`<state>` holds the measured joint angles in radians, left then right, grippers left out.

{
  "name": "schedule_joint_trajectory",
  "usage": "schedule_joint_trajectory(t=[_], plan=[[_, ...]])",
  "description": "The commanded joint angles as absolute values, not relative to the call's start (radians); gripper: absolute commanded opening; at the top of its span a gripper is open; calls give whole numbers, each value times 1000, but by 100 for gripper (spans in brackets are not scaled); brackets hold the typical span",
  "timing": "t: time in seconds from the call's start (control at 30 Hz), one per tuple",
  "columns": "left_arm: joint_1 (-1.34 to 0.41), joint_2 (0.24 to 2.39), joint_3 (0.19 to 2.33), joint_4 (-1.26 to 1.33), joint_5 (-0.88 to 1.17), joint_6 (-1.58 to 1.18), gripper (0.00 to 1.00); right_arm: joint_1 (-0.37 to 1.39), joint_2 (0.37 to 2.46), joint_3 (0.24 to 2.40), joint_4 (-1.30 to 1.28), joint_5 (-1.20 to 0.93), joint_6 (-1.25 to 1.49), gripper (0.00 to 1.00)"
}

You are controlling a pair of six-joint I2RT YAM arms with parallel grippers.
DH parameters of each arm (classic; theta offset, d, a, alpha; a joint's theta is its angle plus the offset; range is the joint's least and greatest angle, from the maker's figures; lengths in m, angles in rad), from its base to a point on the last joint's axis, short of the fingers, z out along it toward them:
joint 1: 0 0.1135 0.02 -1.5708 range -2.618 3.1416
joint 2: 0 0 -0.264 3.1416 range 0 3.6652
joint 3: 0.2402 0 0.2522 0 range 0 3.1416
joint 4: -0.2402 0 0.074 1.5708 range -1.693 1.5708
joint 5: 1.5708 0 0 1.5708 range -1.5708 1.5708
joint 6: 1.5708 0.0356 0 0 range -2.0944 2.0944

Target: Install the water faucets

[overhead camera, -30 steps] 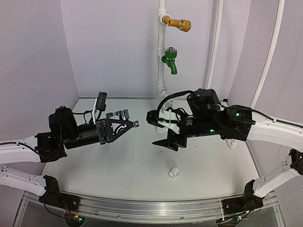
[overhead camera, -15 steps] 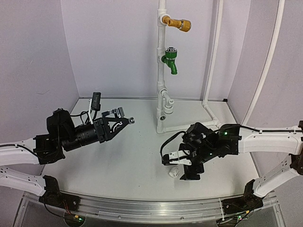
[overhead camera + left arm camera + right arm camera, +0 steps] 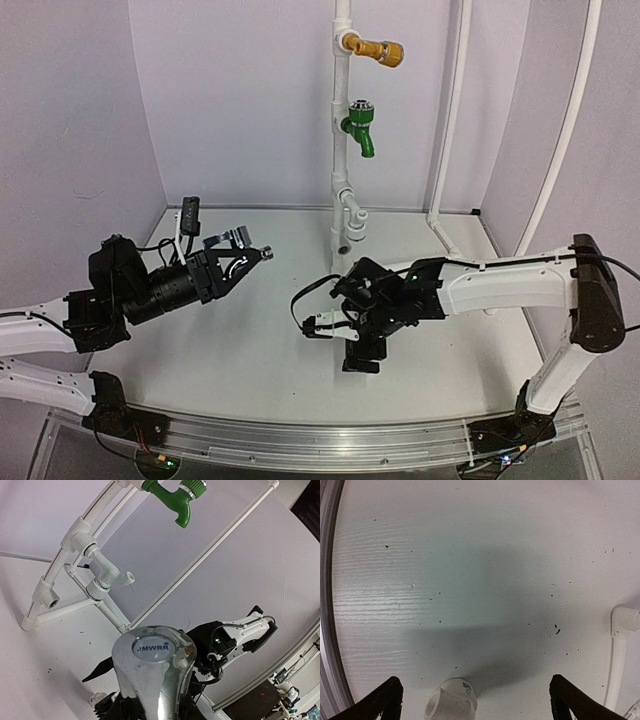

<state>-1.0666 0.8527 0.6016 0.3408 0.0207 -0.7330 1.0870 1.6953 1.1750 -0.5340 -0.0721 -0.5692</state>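
Note:
My left gripper (image 3: pixel 238 262) hangs over the left of the table, shut on the shiny silver tap (image 3: pixel 252 248). That tap (image 3: pixel 152 667) fills the bottom of the left wrist view and hides the fingers under it. My right gripper (image 3: pixel 362 352) points down at the table's middle front and is open wide. The short white plastic fitting (image 3: pixel 451 701) lies on its side between the open fingers, nearer the left fingertip (image 3: pixel 390 696). In the top view the right gripper covers it.
A white pipe stand (image 3: pixel 342 100) rises at the back centre with a yellow-brass tap (image 3: pixel 378 48), a green tap (image 3: pixel 360 128) and a free elbow socket (image 3: pixel 127 576) lower down. Its floor pipe (image 3: pixel 620 660) lies behind my right gripper. Walls close in behind.
My right arm has swung down and leftward from mid-air to the table, over the white fitting, its jaws opening wider. The left gripper drew back left a little with the tap.

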Motion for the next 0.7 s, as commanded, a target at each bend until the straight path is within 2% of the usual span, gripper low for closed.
schedule_joint_trajectory(t=[0.0,0.23,0.67], plan=[[-1063,814,599,384,-23,-727,0,1085,1744,1236,-515,-11,-536,98],[-1063,817,605,373,-21,-716,0,1085,1825,1247,-502,73,-531,98],[-1063,804,588,374,-27,-718,0,1086,1839,1195,-519,120,-550,98]])
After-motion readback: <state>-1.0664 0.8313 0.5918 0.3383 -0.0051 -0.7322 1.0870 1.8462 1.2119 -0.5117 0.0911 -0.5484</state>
